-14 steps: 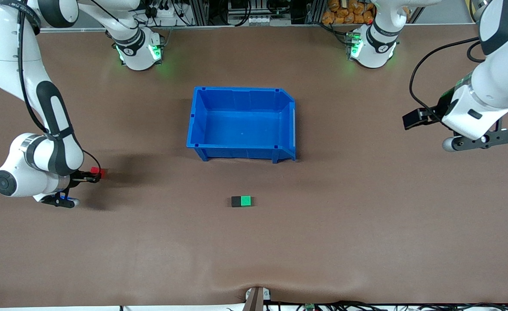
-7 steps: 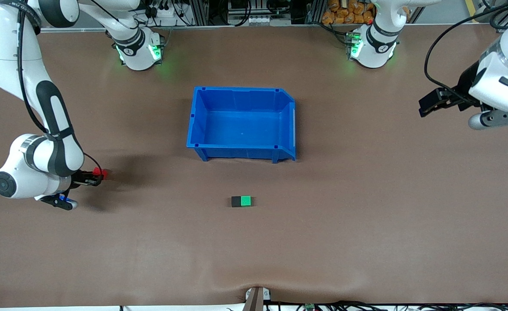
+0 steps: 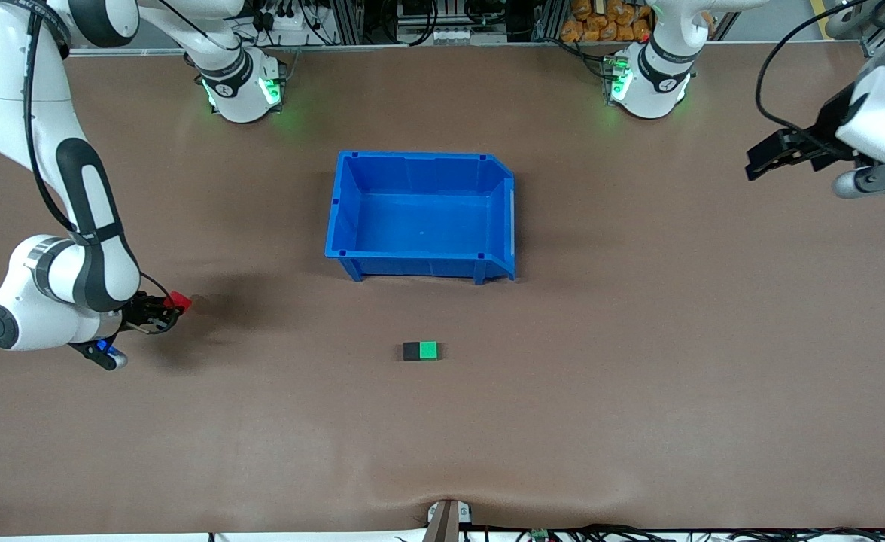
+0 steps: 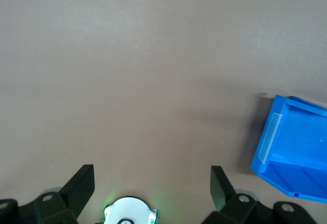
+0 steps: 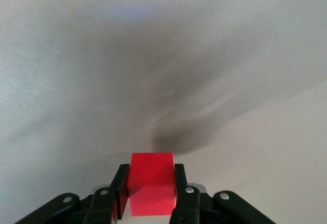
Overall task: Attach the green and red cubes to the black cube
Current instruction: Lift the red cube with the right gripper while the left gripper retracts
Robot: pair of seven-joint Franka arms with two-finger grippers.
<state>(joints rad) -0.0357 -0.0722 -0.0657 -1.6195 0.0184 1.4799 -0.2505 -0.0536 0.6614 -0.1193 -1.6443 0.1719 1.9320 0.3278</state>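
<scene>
The black cube (image 3: 412, 351) and the green cube (image 3: 429, 350) lie joined side by side on the table, nearer the front camera than the blue bin. My right gripper (image 3: 174, 304) is shut on the red cube (image 3: 178, 301) above the right arm's end of the table; the red cube (image 5: 151, 183) sits squarely between the fingers (image 5: 180, 183) in the right wrist view. My left gripper (image 3: 766, 159) is open and holds nothing, raised over the left arm's end of the table. Its fingertips (image 4: 84, 180) frame bare table in the left wrist view.
The blue bin (image 3: 421, 217) stands mid-table with nothing in it; one corner of the bin (image 4: 294, 152) shows in the left wrist view. The two arm bases (image 3: 239, 86) stand along the table's edge farthest from the front camera.
The left arm has risen and swung outward toward its end of the table. The right gripper has tilted slightly with the red cube still in it. The joined cubes have not moved.
</scene>
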